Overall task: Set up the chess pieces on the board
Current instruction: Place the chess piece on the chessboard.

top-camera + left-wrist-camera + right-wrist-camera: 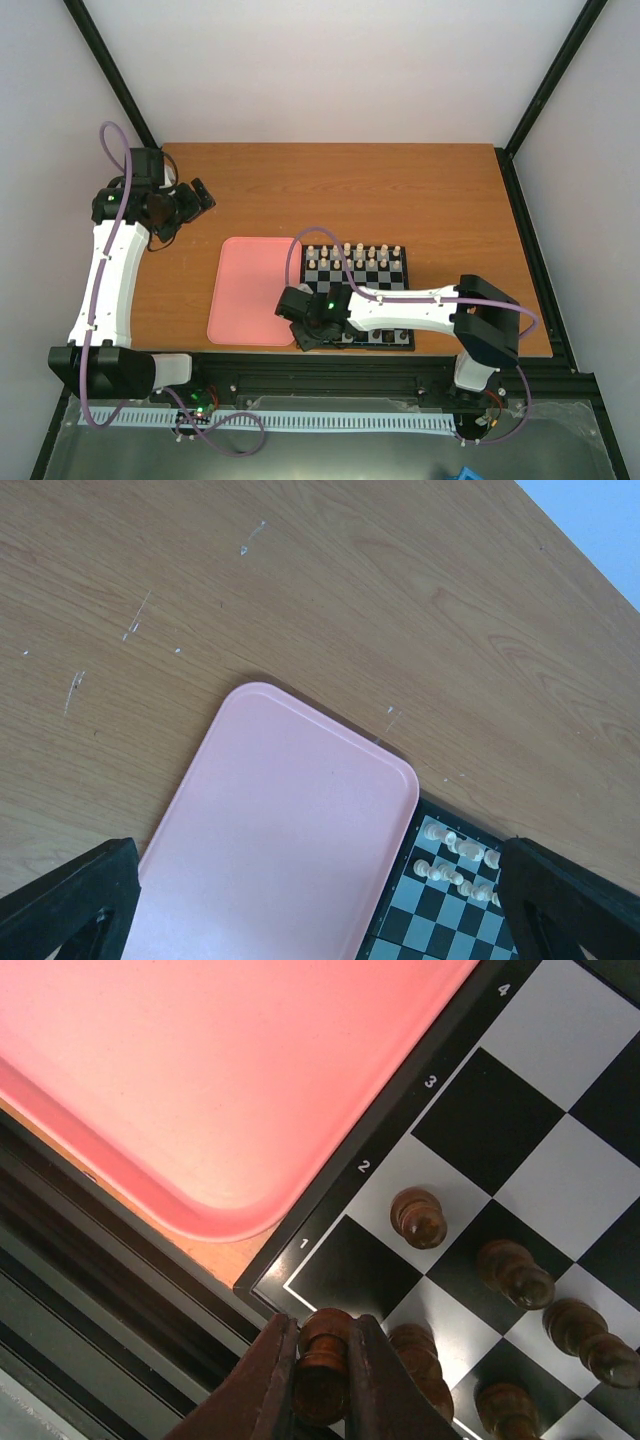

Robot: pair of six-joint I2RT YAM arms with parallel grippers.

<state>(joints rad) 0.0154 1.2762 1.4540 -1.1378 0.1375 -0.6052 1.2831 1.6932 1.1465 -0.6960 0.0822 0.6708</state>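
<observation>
The board [385, 272] lies on the table beside the pink tray; its near-left corner shows in the right wrist view [480, 1120]. My right gripper [322, 1355] is shut on a dark brown chess piece [322, 1365], held over the board's near-left corner square. Several more dark pieces [418, 1217] stand on the two nearest rows. Cream-white pieces [455, 860] stand on the far rows. My left gripper [192, 203] is open and empty, high over the table's far left; its fingers [70, 900] frame the tray.
A plain pink tray [252, 290] lies left of the board, touching its edge; it also shows in the left wrist view [280, 830] and right wrist view [200, 1070]. The black metal rail of the table's near edge [110, 1290] runs just beside the board's corner.
</observation>
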